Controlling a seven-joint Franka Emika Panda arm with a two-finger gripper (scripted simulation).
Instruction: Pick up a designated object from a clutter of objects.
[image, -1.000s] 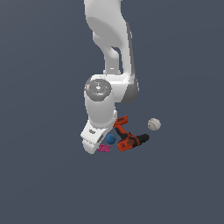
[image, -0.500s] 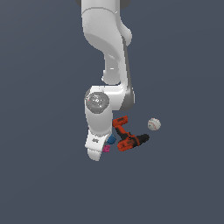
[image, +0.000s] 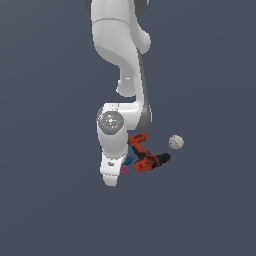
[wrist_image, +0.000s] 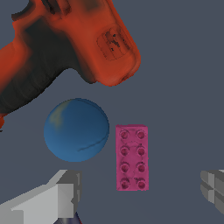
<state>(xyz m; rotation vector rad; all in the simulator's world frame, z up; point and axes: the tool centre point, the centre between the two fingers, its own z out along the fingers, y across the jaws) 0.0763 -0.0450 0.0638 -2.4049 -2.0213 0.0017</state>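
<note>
Grey two-fingered gripper (wrist_image: 138, 190), fingers apart, straddles the flat magenta-pink studded toy brick (wrist_image: 131, 157) near a small blue ball (wrist_image: 76, 130) and orange-and-black power drill (wrist_image: 65, 48).

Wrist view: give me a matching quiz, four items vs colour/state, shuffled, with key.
Column 1:
1. toy brick
2. ball
3. power drill
4. gripper

Column 2:
A. orange and black
B. open, fingers either side of the brick's end
C. magenta-pink, studded, flat
D. blue, round

Pairs: 1-C, 2-D, 3-A, 4-B
</note>
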